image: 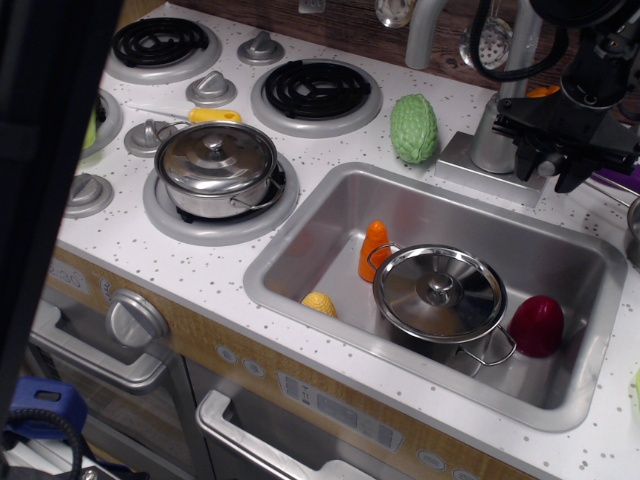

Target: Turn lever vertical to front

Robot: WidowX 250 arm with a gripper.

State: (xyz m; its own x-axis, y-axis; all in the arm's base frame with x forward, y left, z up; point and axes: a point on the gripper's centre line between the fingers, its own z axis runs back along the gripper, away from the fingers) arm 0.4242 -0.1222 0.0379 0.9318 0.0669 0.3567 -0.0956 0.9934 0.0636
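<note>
At the near side, the steel sink was seen to hold a lidded pot, with a red toy, an orange piece and a yellow piece around it. Behind the sink's far rim, the grey faucet body was set on its square base. The lever was made out only as a small silver rounded end to the right of that body, its long axis pointing toward the front. The black gripper was positioned directly over and around that stub, so the lever lay at the tool itself rather than apart from it. Whether the jaws were spread or pressed onto the lever could not be told, since the black housing masked them. Contact was judged likely but unconfirmed.
</note>
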